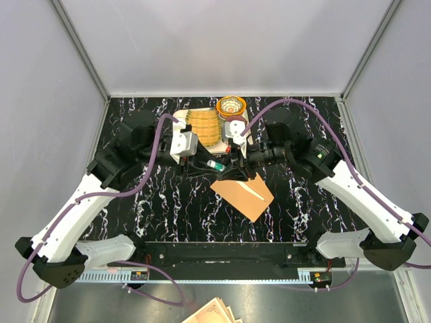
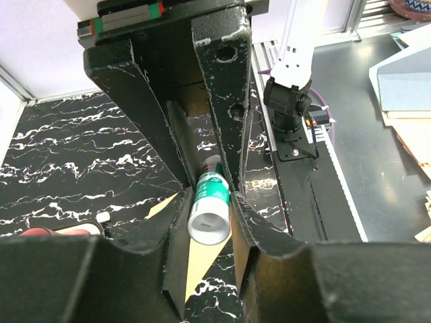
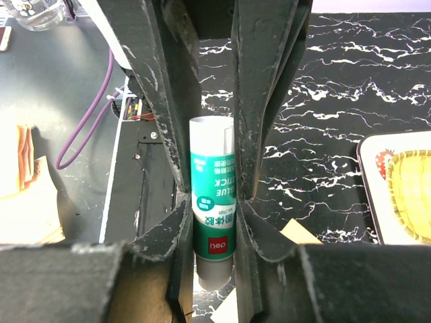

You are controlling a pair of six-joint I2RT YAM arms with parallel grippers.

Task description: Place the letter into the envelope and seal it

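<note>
Sealing step: my right claw (image 3: 214,208) grips the glue stick (image 3: 214,161) and my left claw (image 2: 210,208) clamps its other end, mid-frame above the envelope (image 1: 244,196). Next I judge the cap needs pulling off.

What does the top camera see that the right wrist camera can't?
Only the top view shows the round patterned orange bowl and nearly the whole flat orange-tan paper envelope. Only the right wrist view shows the lettering on the green and white glue stick, pinched in the black right gripper. Both show that glue stick and the black marble table.
</note>
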